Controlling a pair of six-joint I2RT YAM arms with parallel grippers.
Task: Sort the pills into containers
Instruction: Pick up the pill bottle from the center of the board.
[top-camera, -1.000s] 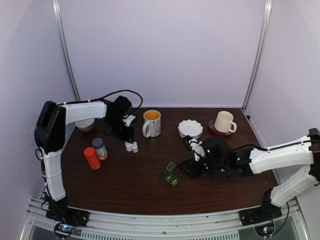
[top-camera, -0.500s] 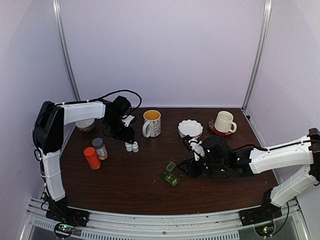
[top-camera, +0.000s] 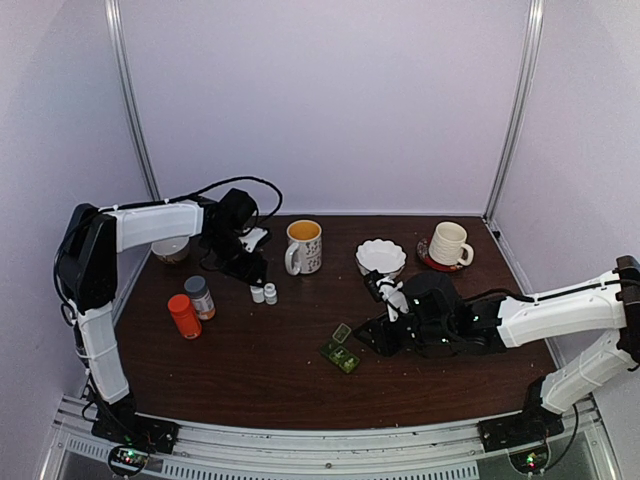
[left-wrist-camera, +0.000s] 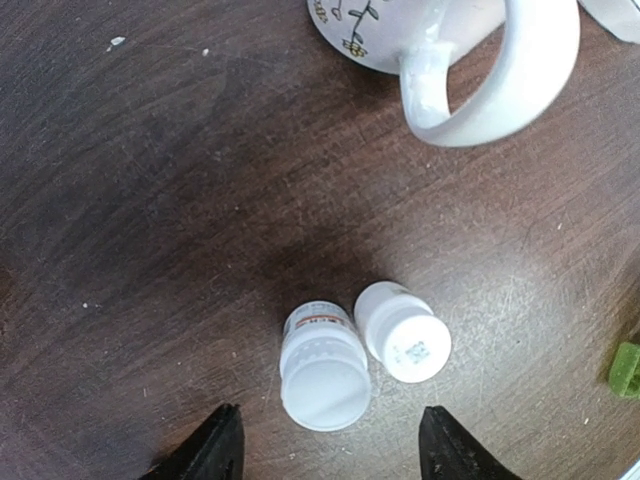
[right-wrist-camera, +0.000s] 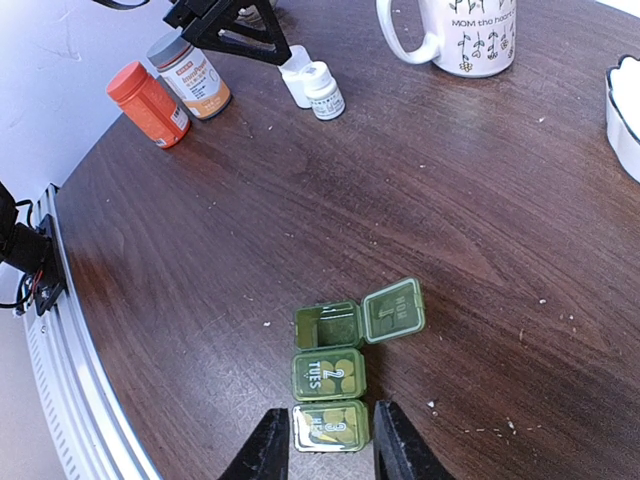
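Since a moment ago my left hand (top-camera: 250, 270) has drawn back from the two small white bottles (top-camera: 264, 293) and spread its fingers. It now hangs left of the flowered mug (top-camera: 304, 246), partly open and holding nothing. From the left wrist, both bottles stand upright and touching each other on the desk (left-wrist-camera: 150, 200), just beyond my fingertips (left-wrist-camera: 222, 440) and apart from them, with the mug's handle farther out.

The right arm has not shifted. My right hand (right-wrist-camera: 330, 450) hangs above the desk, to the right of the mug and nearer to me than it is. It is partly closed, with its fingers raised clear of the two sides of the end compartment of the pill box (right-wrist-camera: 330, 375). That green box sits flat on the desk, nearer to me than the mug and a little to its right. The compartment closest to the mug stands open with its lid folded out to the side. The middle one, marked TUES, and the end one are shut.

An orange bottle (top-camera: 184, 316) and a grey-capped bottle (top-camera: 200, 297) stand side by side, well left of the mug and closer to me than it is.
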